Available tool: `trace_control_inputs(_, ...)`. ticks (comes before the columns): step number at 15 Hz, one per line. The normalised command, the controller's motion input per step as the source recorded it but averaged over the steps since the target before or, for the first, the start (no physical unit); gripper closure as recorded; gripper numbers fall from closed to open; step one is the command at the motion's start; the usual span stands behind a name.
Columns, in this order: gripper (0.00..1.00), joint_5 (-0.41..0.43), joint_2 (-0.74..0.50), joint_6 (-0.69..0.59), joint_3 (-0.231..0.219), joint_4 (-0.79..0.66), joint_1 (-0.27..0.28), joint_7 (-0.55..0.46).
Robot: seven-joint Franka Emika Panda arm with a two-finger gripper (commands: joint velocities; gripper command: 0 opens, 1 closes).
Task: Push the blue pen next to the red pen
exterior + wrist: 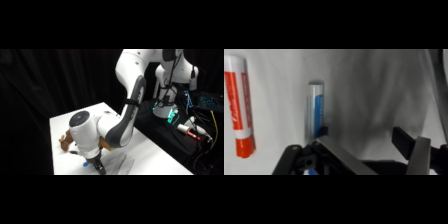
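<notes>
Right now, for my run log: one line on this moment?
gripper open | finger touching blue pen | red pen apart, parallel | white table

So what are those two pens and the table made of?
The red pen and the blue pen look like smooth plastic: glossy barrels with printed colour bands and pale sections. The table looks like a matte white surface, maybe laminate or painted board; I can't tell which.
</notes>
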Motion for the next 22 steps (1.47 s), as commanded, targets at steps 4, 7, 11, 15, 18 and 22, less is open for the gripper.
trace_control_inputs(4,0.0,0.083,0.04,0.11,-0.063,0.08,-0.147,-0.02)
trace_control_inputs(7,0.0,0.077,0.0,0.05,-0.032,0.05,-0.092,-0.03)
trace_control_inputs(11,0.0,0.055,-0.25,-0.19,0.008,-0.15,-0.017,-0.07)
trace_control_inputs(15,0.0,0.038,-0.52,-0.43,0.014,-0.29,0.015,-0.07)
trace_control_inputs(18,0.0,0.007,-0.62,-0.46,-0.005,-0.29,0.018,-0.06)
trace_control_inputs(22,0.0,-0.013,-0.55,-0.39,-0.016,-0.23,0.003,-0.04)
